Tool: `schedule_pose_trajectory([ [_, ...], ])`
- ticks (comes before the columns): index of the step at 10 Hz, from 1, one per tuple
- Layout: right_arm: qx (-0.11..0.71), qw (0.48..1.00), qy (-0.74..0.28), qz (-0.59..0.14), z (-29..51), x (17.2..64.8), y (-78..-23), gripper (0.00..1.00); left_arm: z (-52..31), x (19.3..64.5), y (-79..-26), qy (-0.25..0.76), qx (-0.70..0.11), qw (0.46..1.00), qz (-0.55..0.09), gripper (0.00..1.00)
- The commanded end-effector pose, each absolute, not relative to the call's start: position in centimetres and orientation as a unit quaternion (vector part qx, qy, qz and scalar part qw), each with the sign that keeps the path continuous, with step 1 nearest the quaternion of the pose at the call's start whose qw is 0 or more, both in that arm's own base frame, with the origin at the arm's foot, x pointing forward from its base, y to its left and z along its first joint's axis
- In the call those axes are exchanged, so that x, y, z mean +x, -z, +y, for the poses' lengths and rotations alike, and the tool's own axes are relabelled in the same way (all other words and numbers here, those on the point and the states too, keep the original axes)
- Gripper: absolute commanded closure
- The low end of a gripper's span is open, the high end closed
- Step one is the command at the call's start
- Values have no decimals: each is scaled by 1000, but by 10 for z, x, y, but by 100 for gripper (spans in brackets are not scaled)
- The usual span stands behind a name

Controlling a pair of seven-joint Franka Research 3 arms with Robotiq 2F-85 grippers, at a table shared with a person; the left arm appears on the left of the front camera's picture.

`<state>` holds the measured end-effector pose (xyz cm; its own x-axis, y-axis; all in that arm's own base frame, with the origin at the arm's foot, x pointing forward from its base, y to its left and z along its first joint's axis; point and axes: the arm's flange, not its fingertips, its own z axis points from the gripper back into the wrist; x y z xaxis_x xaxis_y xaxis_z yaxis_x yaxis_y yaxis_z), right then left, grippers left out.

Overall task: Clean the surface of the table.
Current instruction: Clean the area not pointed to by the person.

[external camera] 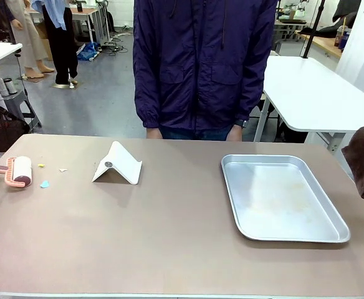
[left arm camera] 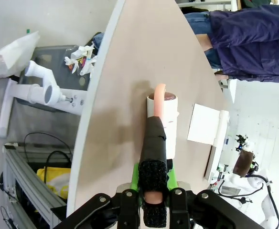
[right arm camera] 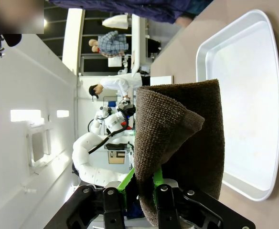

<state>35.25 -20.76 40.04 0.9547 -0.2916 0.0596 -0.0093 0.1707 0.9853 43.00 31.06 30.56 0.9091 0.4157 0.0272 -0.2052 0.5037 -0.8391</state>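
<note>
Two claws: both loaded, neither free.
Left claw (left arm camera: 154, 188): shut tight on the black-wrapped handle of a pink-framed lint roller (external camera: 19, 171) with a white drum; the green pads pinch the grip from both sides.
Right claw (right arm camera: 140, 187): closed on a fold of dark brown woven cloth (right arm camera: 177, 138), held up by the right edge of the bench; no contact with the top seen.
Bench (external camera: 169, 249): broad matte tan top spanning the front view, with a person in a dark purple jacket (external camera: 204, 62) standing at the far edge.
Roller position: far left end of the bench, drum on or just above the top; contact cannot be told.
Debris: yellow scrap (external camera: 41, 165), white scrap (external camera: 62, 169) and pale blue scrap (external camera: 45, 184), all small, just beside the drum toward the bench middle.
Other items: white folded card-like stand (external camera: 116, 165) beyond the scraps; shiny rectangular metal tray (external camera: 282, 196) on the right half.
Key relation: the scraps lie to the robot's right of the drum, along the handle's line. The drum's long axis runs near-to-far, crosswise to that line, so a straight push rightward should roll over them. The left arm is far nearer; the right claw is well apart, with the tray between.
Step judged: scraps not yet lifted; a wipe with the cloth probably comes after.
Risk: the stand sits past the scraps on roughly the same line, so an overrun could knock it.
</note>
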Motion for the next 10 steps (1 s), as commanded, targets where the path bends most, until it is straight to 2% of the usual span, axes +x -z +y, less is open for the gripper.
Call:
schedule_pose_trajectory([
  [1,643,750,102,-120,-207,352,-404,87,287,429,-281,-186,-434,877,-92,78],
  [10,643,750,102,-120,-207,352,-404,87,215,452,-258,-129,-441,886,-70,78],
])
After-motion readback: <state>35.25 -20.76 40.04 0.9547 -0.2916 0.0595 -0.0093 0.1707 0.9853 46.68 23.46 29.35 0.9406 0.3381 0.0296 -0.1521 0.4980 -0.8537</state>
